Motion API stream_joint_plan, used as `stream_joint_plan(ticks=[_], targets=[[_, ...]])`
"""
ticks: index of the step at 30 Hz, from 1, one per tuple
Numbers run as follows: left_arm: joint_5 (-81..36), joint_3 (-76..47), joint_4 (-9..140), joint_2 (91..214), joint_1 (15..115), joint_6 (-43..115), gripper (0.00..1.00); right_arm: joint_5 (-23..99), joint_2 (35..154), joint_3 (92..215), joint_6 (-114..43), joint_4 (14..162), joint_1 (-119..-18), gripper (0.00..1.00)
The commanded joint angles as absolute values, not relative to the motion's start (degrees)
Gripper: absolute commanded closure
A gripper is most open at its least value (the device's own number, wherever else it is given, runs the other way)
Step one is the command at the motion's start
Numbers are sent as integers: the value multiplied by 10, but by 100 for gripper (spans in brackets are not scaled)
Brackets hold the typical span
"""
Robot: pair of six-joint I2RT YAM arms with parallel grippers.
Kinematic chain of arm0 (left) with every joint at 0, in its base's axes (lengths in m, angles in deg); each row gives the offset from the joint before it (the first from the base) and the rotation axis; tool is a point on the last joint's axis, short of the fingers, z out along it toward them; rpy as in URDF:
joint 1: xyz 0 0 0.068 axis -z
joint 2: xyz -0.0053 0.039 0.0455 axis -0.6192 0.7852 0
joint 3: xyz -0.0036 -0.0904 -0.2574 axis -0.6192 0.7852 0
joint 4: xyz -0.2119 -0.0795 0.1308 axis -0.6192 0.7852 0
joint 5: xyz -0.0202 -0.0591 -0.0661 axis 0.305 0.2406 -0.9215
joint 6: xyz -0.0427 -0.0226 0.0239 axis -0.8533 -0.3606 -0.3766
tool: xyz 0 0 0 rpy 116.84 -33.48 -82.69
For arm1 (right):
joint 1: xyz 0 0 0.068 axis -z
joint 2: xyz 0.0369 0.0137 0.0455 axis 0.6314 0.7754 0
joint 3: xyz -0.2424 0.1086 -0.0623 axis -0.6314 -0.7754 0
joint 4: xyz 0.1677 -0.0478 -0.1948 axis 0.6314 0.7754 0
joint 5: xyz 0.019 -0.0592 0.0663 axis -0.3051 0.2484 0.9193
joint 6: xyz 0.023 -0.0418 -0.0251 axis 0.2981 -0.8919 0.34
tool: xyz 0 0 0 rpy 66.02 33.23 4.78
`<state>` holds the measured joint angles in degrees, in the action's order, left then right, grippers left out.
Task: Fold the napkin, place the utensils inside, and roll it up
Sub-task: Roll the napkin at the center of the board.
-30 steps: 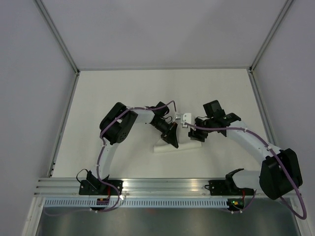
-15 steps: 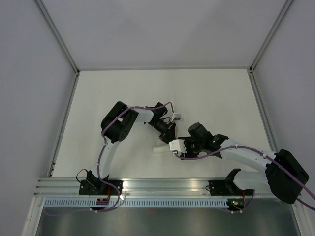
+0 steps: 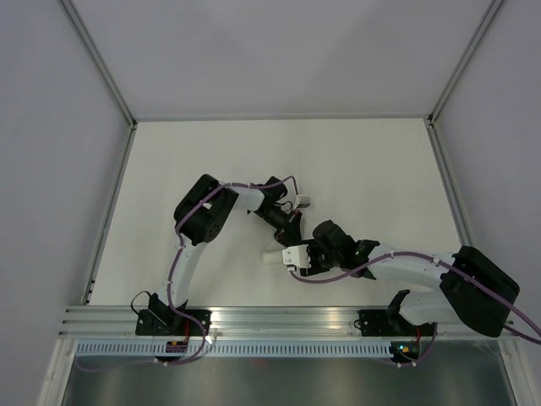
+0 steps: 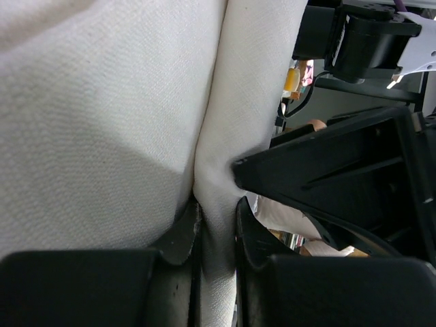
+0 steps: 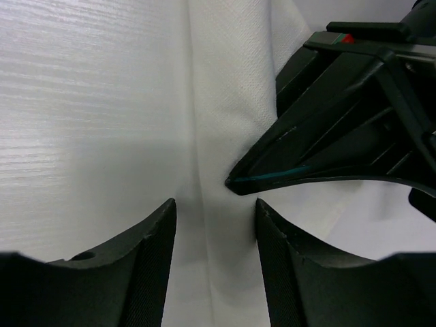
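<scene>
The white napkin (image 3: 272,256) lies as a short rolled bundle on the table between both arms. In the left wrist view a fold of the napkin (image 4: 102,122) is pinched between the jaws of my left gripper (image 4: 218,225), which is shut on it. Seen from the top, the left gripper (image 3: 292,230) sits at the roll's far side. My right gripper (image 3: 287,259) is low at the roll's near right, and its fingers stand open on either side of the napkin (image 5: 225,102). The right gripper (image 5: 214,211) holds nothing. The utensils are hidden.
A black finger of the left gripper (image 5: 327,136) reaches in close above the right jaws. The off-white table (image 3: 372,161) is walled by grey panels at the back and sides. An aluminium rail (image 3: 279,320) with both arm bases runs along the near edge.
The right arm has swung from the back right down and left to the roll's near side, and its jaws have narrowed a little. The left gripper has stayed shut on the napkin.
</scene>
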<state>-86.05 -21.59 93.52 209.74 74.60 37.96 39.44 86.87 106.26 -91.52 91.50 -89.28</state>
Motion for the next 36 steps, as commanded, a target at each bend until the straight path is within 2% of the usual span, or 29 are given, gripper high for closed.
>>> stream_joint_plan(ticks=[1, 2, 5, 6, 7, 9, 11, 12, 15, 21, 24, 25, 31, 36], targets=[[-823, -219, 951, 2120, 740, 363, 98, 372, 884, 1050, -919, 879, -897, 45], [-825, -219, 951, 2120, 740, 363, 97, 371, 887, 1048, -919, 880, -898, 46], [-834, -219, 955, 2119, 739, 371, 94, 363, 904, 1050, -912, 865, -898, 60], [-835, -218, 956, 2116, 738, 375, 92, 359, 911, 1057, -909, 865, -898, 82], [-835, -218, 956, 2113, 737, 377, 86, 359, 918, 1060, -906, 866, -898, 90], [-822, -218, 956, 2102, 732, 376, 81, 365, 932, 1069, -906, 873, -898, 95], [-803, -216, 953, 2084, 722, 377, 70, 379, 938, 1074, -907, 896, -897, 98], [-796, -212, 935, 2075, 718, 365, 61, 384, 941, 1085, -906, 916, -898, 99], [-786, -189, 891, 2025, 703, 326, 60, 416, 957, 1111, -909, 954, -889, 99], [-661, -111, 733, 1879, 647, 196, 59, 500, 997, 1180, -925, 1050, -846, 100], [-547, -60, 688, 1809, 619, 161, 59, 556, 1027, 1232, -946, 1118, -807, 99], [-467, -46, 682, 1751, 616, 163, 59, 569, 1048, 1248, -960, 1138, -798, 100], [-190, 92, 616, 1508, 617, 201, 57, 676, 1195, 1423, -1053, 1372, -733, 99], [-42, 225, 486, 1326, 669, 323, 52, 725, 1337, 1564, -1129, 1535, -698, 99]])
